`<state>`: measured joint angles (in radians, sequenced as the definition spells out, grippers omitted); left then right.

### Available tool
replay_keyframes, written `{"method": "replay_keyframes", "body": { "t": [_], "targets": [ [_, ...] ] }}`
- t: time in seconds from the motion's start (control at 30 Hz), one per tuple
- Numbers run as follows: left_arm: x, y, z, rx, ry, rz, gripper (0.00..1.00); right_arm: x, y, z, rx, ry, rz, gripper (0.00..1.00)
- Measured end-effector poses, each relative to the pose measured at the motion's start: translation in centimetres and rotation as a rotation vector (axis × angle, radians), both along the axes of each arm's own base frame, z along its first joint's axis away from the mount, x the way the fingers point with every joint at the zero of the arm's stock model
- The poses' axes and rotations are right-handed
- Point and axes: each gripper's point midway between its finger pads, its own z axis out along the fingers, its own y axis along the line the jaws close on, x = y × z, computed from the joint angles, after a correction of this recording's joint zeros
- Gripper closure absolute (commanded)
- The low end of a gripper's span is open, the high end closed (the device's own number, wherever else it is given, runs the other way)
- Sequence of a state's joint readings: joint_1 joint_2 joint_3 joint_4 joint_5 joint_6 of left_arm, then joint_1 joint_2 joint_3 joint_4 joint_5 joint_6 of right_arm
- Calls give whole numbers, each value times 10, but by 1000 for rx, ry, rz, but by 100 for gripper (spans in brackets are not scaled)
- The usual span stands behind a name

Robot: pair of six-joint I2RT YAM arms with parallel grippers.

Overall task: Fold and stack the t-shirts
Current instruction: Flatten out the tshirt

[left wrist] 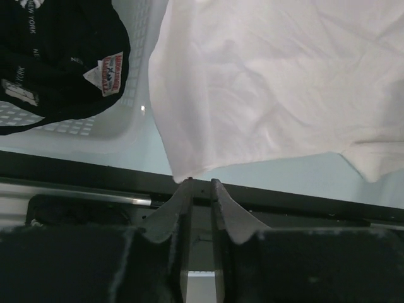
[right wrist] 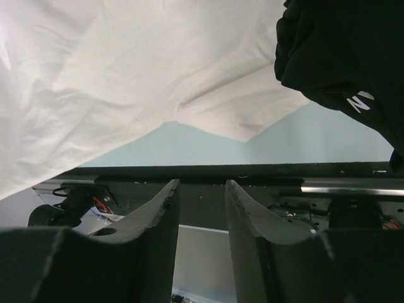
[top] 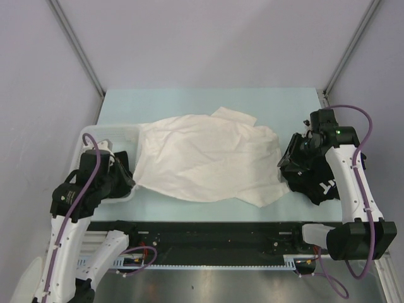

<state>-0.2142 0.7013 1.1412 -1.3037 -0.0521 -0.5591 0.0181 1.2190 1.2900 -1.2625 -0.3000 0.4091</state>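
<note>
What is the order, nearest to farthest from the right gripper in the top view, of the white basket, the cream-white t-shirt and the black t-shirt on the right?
1 and 2. Too close to call: the black t-shirt, bunched at the right side, and the cream-white t-shirt, spread across the centre with its right edge alongside.
3. The white basket, at the far left.

Lab test cell; plain grey walls (top: 202, 38), metal struts (top: 76, 45), bench table (top: 208, 100)
</note>
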Motion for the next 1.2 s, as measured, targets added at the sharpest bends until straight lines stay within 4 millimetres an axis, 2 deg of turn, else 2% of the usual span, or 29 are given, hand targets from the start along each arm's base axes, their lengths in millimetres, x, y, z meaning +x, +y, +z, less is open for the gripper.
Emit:
{"method": "replay_keyframes", "body": {
  "t": [0.13, 0.3, 0.47, 0.63, 0.77, 0.83, 0.97, 1.07, 1.1, 1.2],
  "targets": [
    [-1, 8, 14, 38, -26, 12, 73, 3, 0, 1, 1, -10, -2, 60],
    [7, 16, 36, 81, -79, 26, 70, 17, 2, 3, 5, -57, -9, 60],
    [32, 16, 45, 100, -131, 31, 71, 51, 17, -5, 16, -112, 17, 61],
    [68, 9, 48, 85, -184, 49, 71, 98, 36, -13, 10, -222, 61, 57],
    [92, -2, 44, 37, -237, 46, 72, 152, 41, -14, -58, -382, 99, 56],
    [99, -7, 46, 12, -267, 36, 73, 179, 41, -17, -94, -428, 113, 57],
    [111, -15, 61, -21, -336, 18, 73, 254, 44, -23, -160, -506, 147, 58],
    [117, -17, 68, -23, -344, 9, 73, 297, 48, -34, -196, -529, 176, 58],
    [120, -18, 71, -22, -345, 6, 73, 310, 49, -38, -206, -537, 185, 58],
    [126, -19, 78, -18, -349, 4, 73, 332, 51, -54, -227, -530, 208, 57]
  ]
}}
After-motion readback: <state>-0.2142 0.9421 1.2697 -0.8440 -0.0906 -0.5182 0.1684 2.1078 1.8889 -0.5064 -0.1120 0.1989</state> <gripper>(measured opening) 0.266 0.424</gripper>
